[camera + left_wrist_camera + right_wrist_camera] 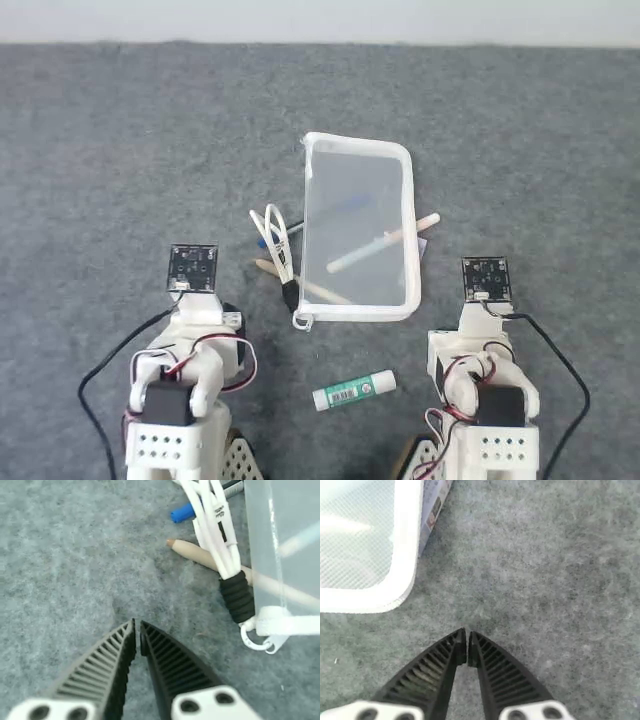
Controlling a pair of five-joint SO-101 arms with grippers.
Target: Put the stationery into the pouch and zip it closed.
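A translucent white pouch [358, 230] lies flat in the middle of the grey mat. A blue pen [264, 241], a wooden pencil [268, 266] and a pale blue pen with a pink end [428, 220] stick out from under its edges. A green-labelled glue stick [353, 390] lies nearer the arms, between them. My left gripper [137, 625] is shut and empty, hovering short of the pencil [200, 555] and the pouch's zipper ring [255, 640]. Beside the pouch's near corner [365, 545], my right gripper [467, 632] is shut and holds nothing.
A white strap [276, 240] with a black sleeve [237, 596] runs from the zipper ring along the pouch's left side. A small printed packet [434, 510] peeks from under the pouch's right edge. Both arm bases stand at the front of the mat.
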